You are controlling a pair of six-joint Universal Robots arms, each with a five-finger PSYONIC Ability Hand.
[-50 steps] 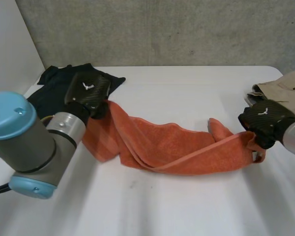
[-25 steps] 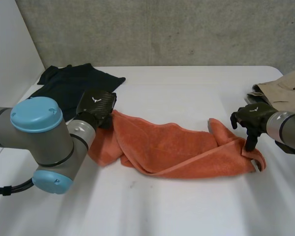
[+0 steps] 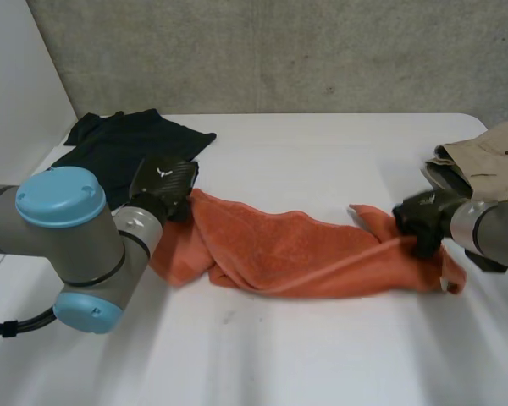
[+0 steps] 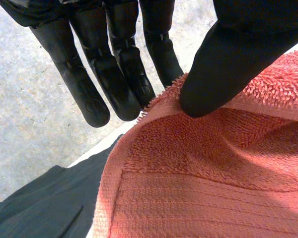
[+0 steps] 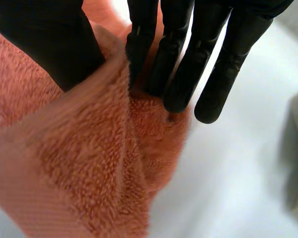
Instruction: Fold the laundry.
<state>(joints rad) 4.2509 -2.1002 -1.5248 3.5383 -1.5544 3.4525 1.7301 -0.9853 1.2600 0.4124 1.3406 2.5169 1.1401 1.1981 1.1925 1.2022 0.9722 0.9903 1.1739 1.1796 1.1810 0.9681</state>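
Across the tabletop's middle, running 9 o'clock to 3 o'clock: rumpled orange terry towel [image 3: 296, 254], bunched lengthwise into a thick band, not spread. At its 9 o'clock end, left hand [image 3: 165, 188]. The left wrist view shows straight fingers [image 4: 114, 74] under the towel's edge and the thumb pressing on top, so the cloth is pinched. Near the 3 o'clock end, right hand [image 3: 419, 222], with thumb and fingers [image 5: 198, 59] closed on a fold of terry. A short tail of towel trails past it toward 4 o'clock.

Change over the last second: left hand has come down and in from above the crumpled dark cloth garment [image 3: 123, 144] at 10 o'clock, and now sits low by the towel. The right hand has moved inward toward the centre. The towel was strung tighter between them; now it is slack, resting on the white tabletop [image 3: 322, 355]. Folded beige garment [image 3: 483, 161] at 2 o'clock is unmoved.

Reading: looks like a set-down, not a fold. The towel is twisted and doubled on itself, so it likely needs opening flat first. Task is at an early stage.
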